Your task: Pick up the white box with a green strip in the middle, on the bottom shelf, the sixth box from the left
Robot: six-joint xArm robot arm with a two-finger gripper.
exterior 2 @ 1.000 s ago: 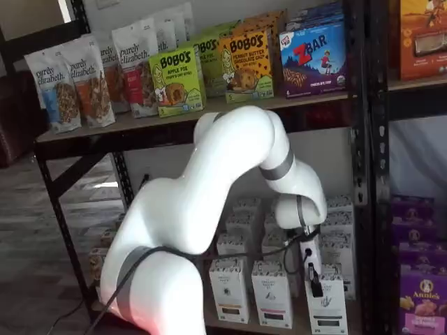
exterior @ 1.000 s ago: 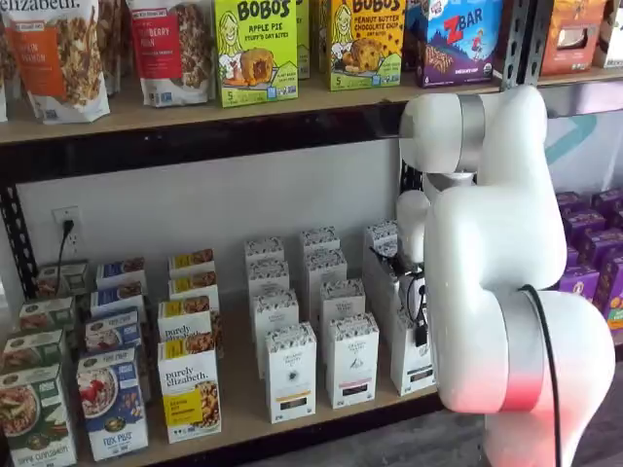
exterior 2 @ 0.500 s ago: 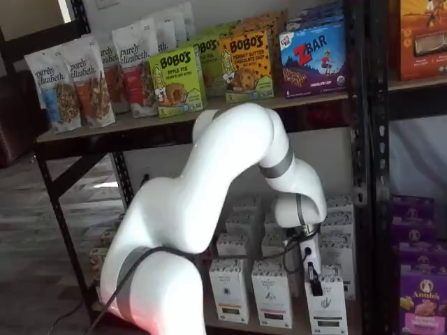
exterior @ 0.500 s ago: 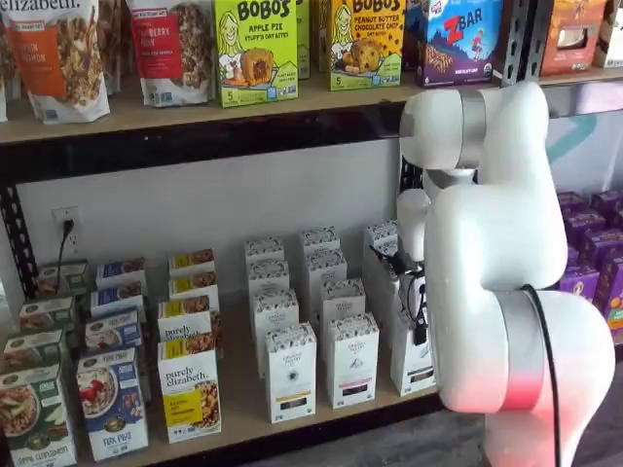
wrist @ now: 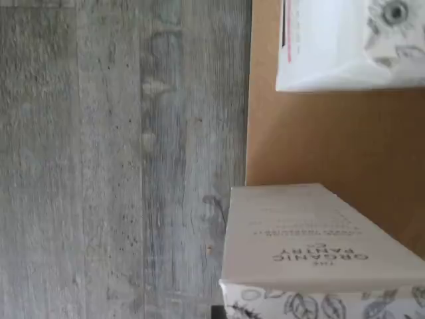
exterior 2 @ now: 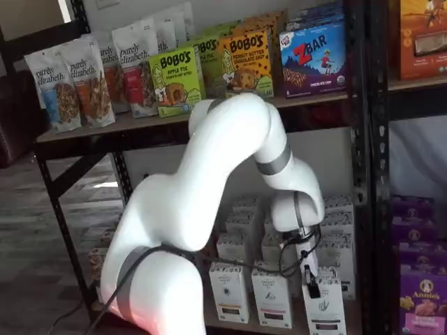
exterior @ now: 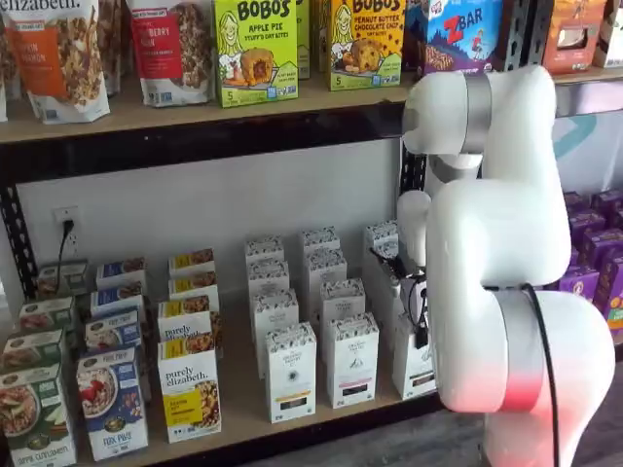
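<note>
While the white arm [exterior 2: 230,167] reaches down to the bottom shelf [exterior: 243,409], its gripper [exterior 2: 311,285] grips the white box [exterior 2: 323,307] at the top. The jaws are closed on that box.

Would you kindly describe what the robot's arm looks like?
The arm is glossy white with rounded, bulbous segments and grey bands at the joints. A thin black cable runs along it, looping near the wrist. Its base glows reddish. The gripper has black fingers.

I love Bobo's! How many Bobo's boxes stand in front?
2, side by side on the upper shelf: the green box and the peanut butter box. More may hide behind them.
</note>
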